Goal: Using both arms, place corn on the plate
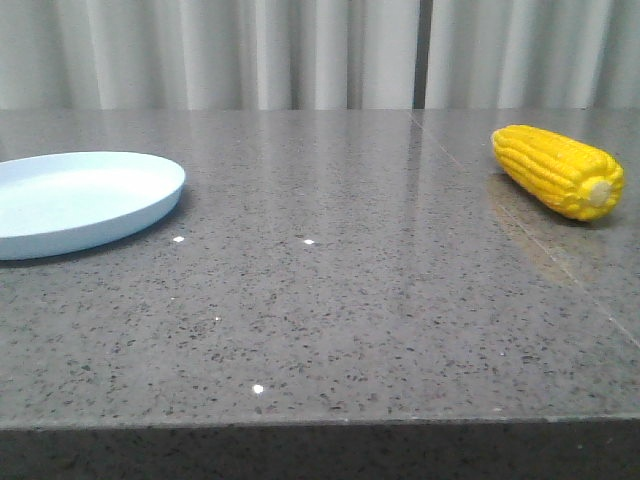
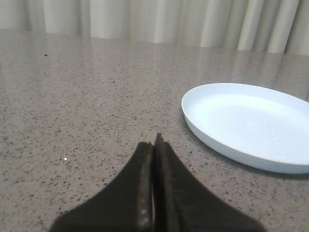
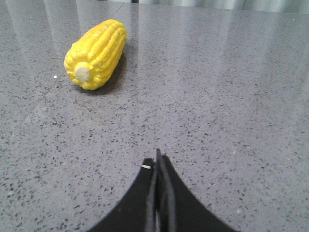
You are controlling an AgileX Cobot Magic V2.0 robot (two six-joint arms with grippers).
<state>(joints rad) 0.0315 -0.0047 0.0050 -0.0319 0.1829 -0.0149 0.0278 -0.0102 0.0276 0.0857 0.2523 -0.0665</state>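
Corn [image 1: 558, 170] lies on the table's [image 1: 330, 300] far right, well apart from the empty plate [image 1: 85, 200] at the left. Right gripper [image 3: 158, 162] and left gripper [image 2: 154, 145] both appear pressed together, holding nothing. Nothing is grasped yet; next, the right fingers must part and reach the cob.
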